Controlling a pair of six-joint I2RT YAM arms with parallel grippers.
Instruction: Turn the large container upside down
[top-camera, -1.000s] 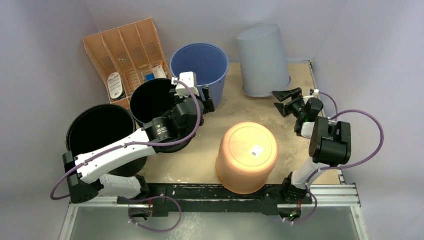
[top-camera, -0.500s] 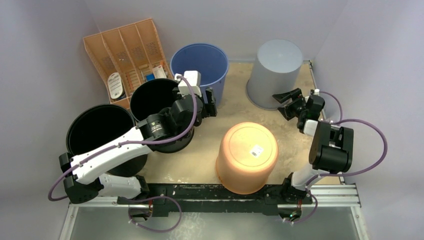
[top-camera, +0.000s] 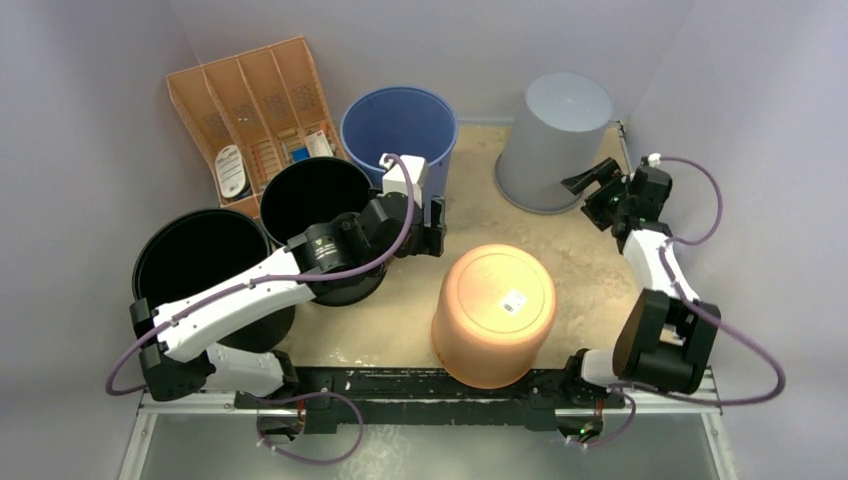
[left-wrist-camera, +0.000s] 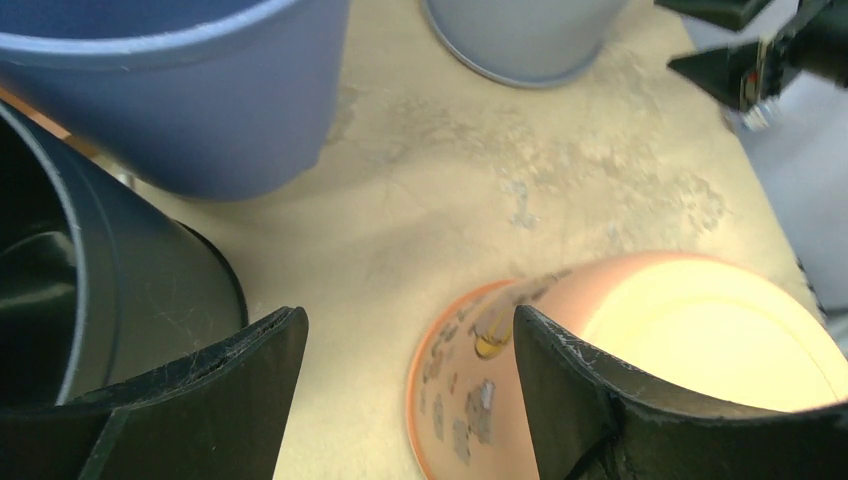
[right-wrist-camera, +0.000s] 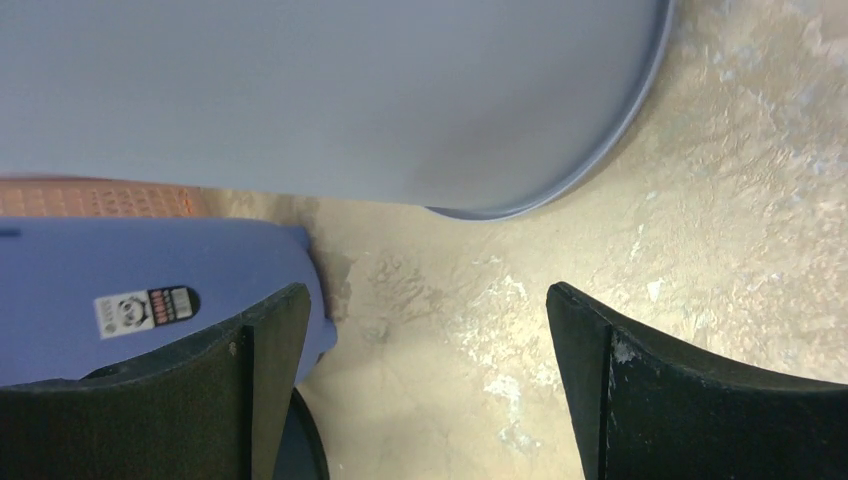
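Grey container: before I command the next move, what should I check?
1. Is the grey container upside down? Ok: closed base up, rim on the table.
2. Does its rim sit flat all round? Cannot tell: the far side is hidden.
3. Is the right gripper clear of it? Ok: jaws open and empty, short of the rim.
4. Is the left gripper free? Ok: jaws open and empty, near the orange container.
5. Are the neighbours standing? Ok: the blue container and both black containers are upright, and the orange one rests base up.
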